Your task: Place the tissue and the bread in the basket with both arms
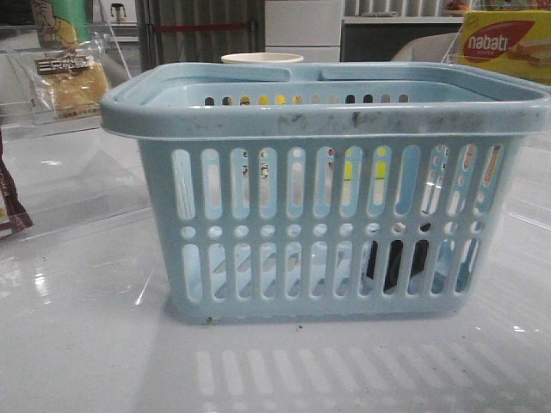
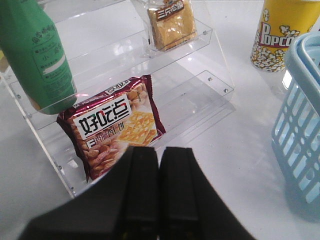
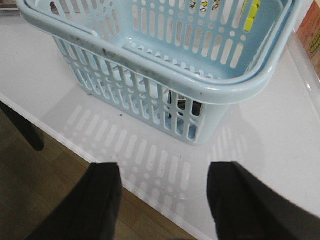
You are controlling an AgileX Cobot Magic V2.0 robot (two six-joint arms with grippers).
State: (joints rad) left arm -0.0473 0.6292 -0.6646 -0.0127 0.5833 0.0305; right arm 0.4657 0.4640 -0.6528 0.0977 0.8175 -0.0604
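Front view shows the basket [image 1: 327, 189] mid-tabletop [image 1: 86, 344], the dark tissue [image 1: 398, 261] inside at its bottom, seen through the slots. The left wrist view shows a popcorn tub [image 2: 282, 32] and the bread [image 2: 172, 22] on a clear shelf [image 2: 200, 90]; left fingers [image 2: 159, 190] together, right fingers [image 3: 162, 200] apart, holding nothing.

The basket [image 1: 327, 120] is moulded in light-blue plastic, smooth with a soft sheen, and its rim is marked by dark smudges. The table [image 1: 86, 344] is finished in glossy white, and the basket's slots are mirrored in it. The bread [image 2: 172, 22] is sealed in clear, shiny plastic film. The snack bag [image 2: 112, 125] is made of glossy dark red foil. The stepped shelf [image 2: 200, 85] is formed of clear acrylic. The left gripper's fingers [image 2: 142, 190] are seen in matt black plastic. A wood-look floor [image 3: 40, 200] is shown below the table edge.
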